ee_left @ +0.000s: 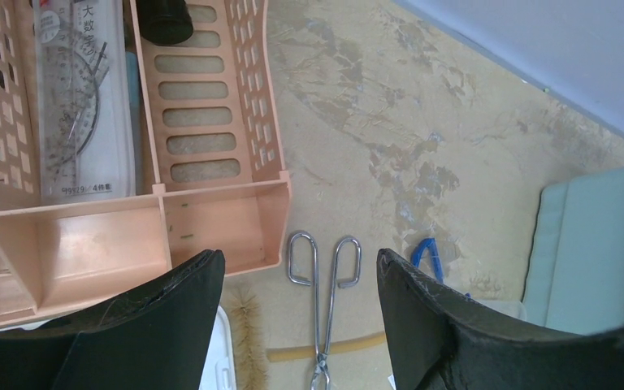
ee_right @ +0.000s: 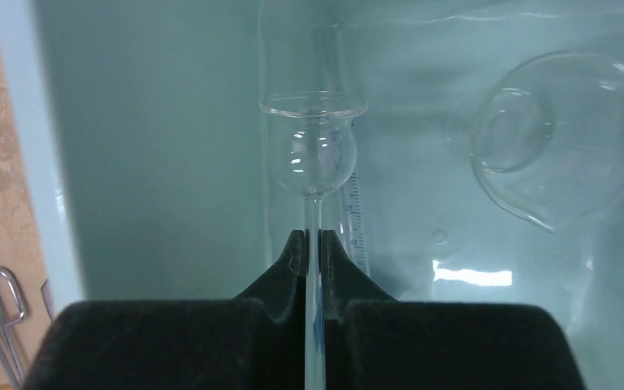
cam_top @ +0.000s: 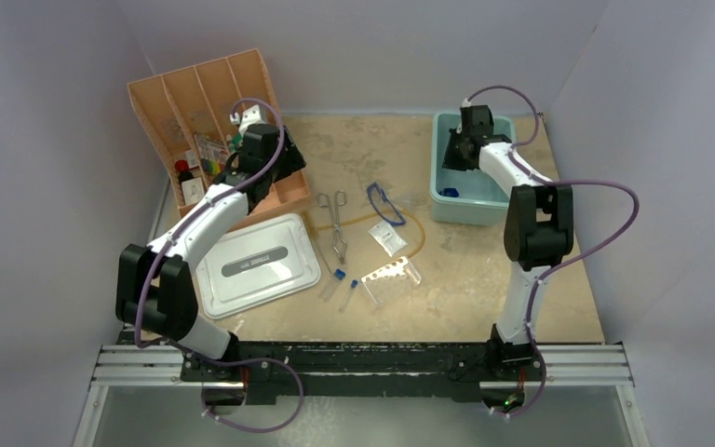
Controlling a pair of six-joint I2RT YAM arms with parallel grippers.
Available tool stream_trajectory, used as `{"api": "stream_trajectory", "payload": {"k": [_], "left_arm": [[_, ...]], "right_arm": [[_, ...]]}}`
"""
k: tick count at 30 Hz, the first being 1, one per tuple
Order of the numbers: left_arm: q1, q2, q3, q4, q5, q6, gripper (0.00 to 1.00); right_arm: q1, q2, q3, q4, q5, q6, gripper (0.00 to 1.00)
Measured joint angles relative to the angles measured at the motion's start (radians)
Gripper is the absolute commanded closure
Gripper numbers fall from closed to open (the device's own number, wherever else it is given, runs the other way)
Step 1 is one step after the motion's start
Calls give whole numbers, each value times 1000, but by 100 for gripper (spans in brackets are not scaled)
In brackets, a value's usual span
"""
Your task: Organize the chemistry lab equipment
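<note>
Inside the teal bin (ee_right: pixel 154 162), the right gripper (ee_right: pixel 313 244) pinches the thin stem of a clear glass funnel (ee_right: pixel 313 146); a round glass dish (ee_right: pixel 552 138) lies beside it. The left gripper (ee_left: pixel 299 258) hangs wide open at the orange organizer (ee_left: pixel 211 219), which holds a packaged protractor set (ee_left: pixel 77 106). On the mottled tan worktop (cam_top: pixel 484 279) lie metal forceps (cam_top: pixel 335 223), blue-framed goggles (cam_top: pixel 382 203), a small packet (cam_top: pixel 387 237), a clear rack (cam_top: pixel 393 279), blue-capped test tubes (cam_top: pixel 340 276) and a grey lid (cam_top: pixel 256 265), ringed by pale walls (cam_top: pixel 382 47).
</note>
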Motion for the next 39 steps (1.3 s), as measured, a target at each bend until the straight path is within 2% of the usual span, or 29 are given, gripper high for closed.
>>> {"api": "stream_trajectory", "payload": {"k": [8,12,18,25,31,39], "left_arm": [[0,23,21,-1,0,19,32],[0,23,22,-1,0,25,32],[0,24,22,-2,0,25,32],[0,24,24,-6,0,27,32],[0,22,25,-6,-2,29,32],[0,-21,11,-1,-3,24,32]], "right_arm": [[0,80,0,23,-48,11,99],[0,95,0,29,-55,11,88],[0,96,0,38,-63,11,63],[-1,87,0,32,-62,8,56],[-1,-7,3,-6,-40,0,51],[29,-219,39,-12,27,-39,40]]}}
